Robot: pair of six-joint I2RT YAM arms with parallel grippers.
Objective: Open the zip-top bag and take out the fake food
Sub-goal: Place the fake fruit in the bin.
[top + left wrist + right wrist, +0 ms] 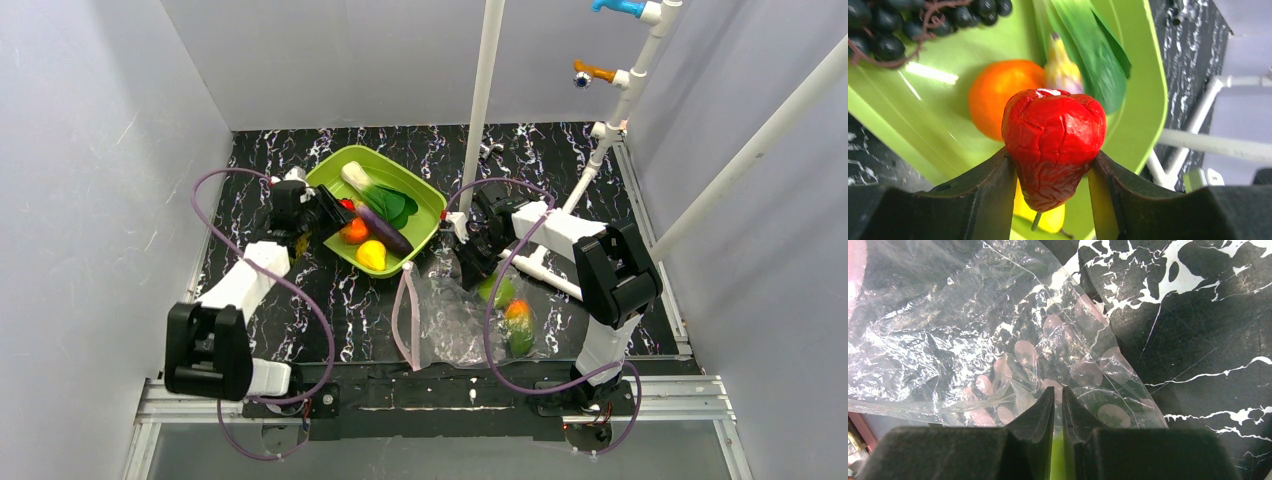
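The left gripper (1053, 167) clamps the red fruit (1053, 140) above the green tray (1143, 100), probably to drop it there. The right gripper (1058, 395), almost closed, pinches the zip-top bag (948, 340) lying on the table (1198, 315), seemingly to steady it.

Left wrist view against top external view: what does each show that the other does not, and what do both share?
Only left wrist: the dark grapes and the wrinkled skin of the red fruit clamped in the left gripper. Only top external: the zip-top bag, the right gripper on it, and a green apple. Both: the green tray, the orange, the leafy green.
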